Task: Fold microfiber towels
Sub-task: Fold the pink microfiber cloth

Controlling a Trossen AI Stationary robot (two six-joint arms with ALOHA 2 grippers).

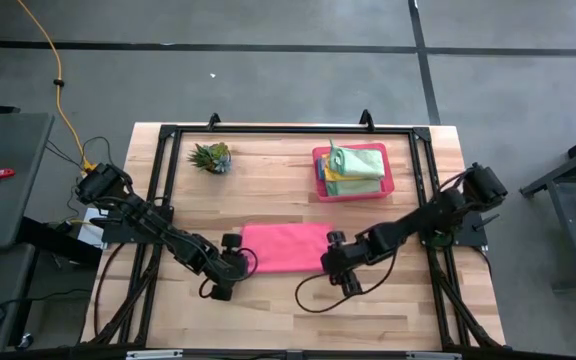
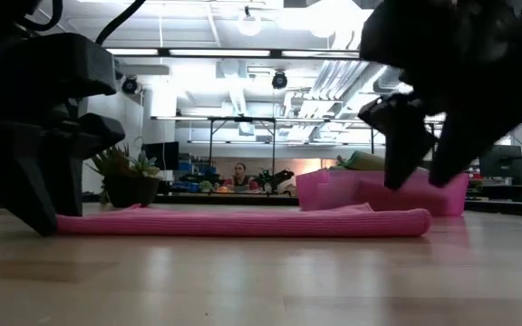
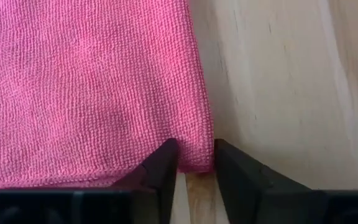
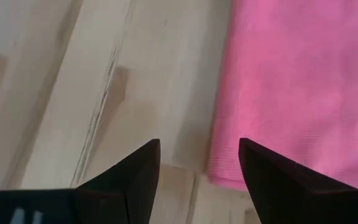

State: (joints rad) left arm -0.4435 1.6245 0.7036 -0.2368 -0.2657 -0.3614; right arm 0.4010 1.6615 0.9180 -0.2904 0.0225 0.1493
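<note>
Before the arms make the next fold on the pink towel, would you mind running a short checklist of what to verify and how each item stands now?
1. Pink towel lies flat on the table, apparently folded once: ok.
2. Left gripper straddles the towel's corner, fingers closing around its edge: ok; firm pinch: cannot tell.
3. Right gripper is open, with the towel's edge below the fingers, nothing held: not ok for lifting.
4. Both grippers sit at opposite ends of the towel: ok.
5. Pink tray with the folded towels stands apart from the work area: ok.
6. Plant is clear of both arms: ok.
</note>
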